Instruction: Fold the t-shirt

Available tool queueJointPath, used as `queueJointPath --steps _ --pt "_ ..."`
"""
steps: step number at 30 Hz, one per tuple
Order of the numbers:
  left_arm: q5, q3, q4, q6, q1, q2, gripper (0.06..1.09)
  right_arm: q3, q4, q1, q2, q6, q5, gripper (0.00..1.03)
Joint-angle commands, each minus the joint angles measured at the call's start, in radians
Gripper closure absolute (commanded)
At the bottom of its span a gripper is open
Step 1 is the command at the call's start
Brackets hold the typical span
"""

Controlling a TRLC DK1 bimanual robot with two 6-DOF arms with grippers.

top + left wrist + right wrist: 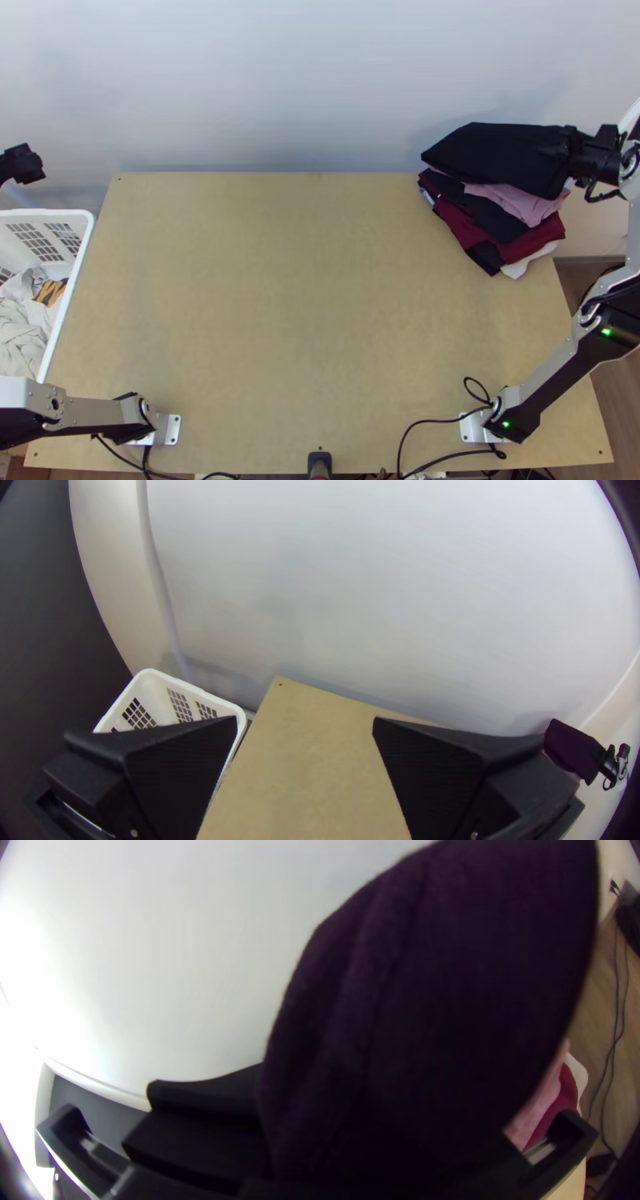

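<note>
Top view has the folded black t-shirt (496,156) at upper right over the clothes pile (540,236), long axis running left from the right end effector (571,154) pinching its end, so that arm's way closer for lowering it imo, left end effector (304,721) spread wide.

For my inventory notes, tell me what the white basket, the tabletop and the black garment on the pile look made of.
Basket: probably plastic, smooth and white, with a moulded-looking grid of openings.
Tabletop: seemingly wood board, matt, pale tan, flat and even.
Black garment: matt cloth, slightly fuzzy along its edge; fibre unclear.
</note>
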Motion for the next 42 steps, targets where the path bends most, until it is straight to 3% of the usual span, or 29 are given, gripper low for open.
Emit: queueJointPath --steps 1,2,3,8,10,12,16,19,23,31,37,42 --pt "-0.002 -0.010 0.006 -0.014 -0.012 -0.017 0.10 -0.047 0.003 -0.021 -0.066 -0.030 -0.008 1.00" --pt "-0.002 -0.010 0.006 -0.014 -0.014 -0.017 0.10 -0.059 0.001 -0.026 -0.068 -0.030 -0.003 0.99" --pt "-0.002 -0.010 0.006 -0.014 -0.017 -0.017 0.10 -0.076 0.001 -0.030 -0.074 -0.030 0.011 0.90" --pt "0.000 -0.012 0.004 -0.015 -0.020 -0.021 0.10 -0.162 0.001 -0.056 -0.122 -0.053 0.064 0.18" --pt "0.000 -0.016 0.004 -0.015 -0.020 -0.024 0.10 -0.199 0.001 -0.078 -0.145 -0.062 0.092 0.04" --pt "0.000 -0.016 0.004 -0.015 -0.023 -0.025 0.10 -0.246 0.001 -0.102 -0.174 -0.096 0.119 0.04" --pt "0.000 -0.018 0.004 -0.023 -0.041 -0.027 0.10 -0.348 0.035 -0.144 -0.247 -0.176 0.265 0.04" --pt "0.000 -0.018 0.006 -0.031 -0.054 -0.027 0.10 -0.441 0.167 -0.167 -0.335 -0.184 0.408 0.04" --pt "0.000 -0.018 0.009 -0.041 -0.066 -0.025 0.10 -0.561 0.395 -0.161 -0.485 -0.197 0.509 0.04" --pt "0.000 -0.016 0.025 -0.048 -0.074 -0.027 0.10 -0.641 0.624 0.096 -0.617 -0.285 0.670 0.04" --pt "-0.002 -0.016 0.033 -0.046 -0.074 -0.025 0.10 -0.647 0.696 0.249 -0.493 -0.288 0.724 0.04" --pt "-0.002 -0.015 0.035 -0.041 -0.074 -0.021 0.10 -0.650 0.811 0.274 -0.315 -0.268 0.765 0.04"
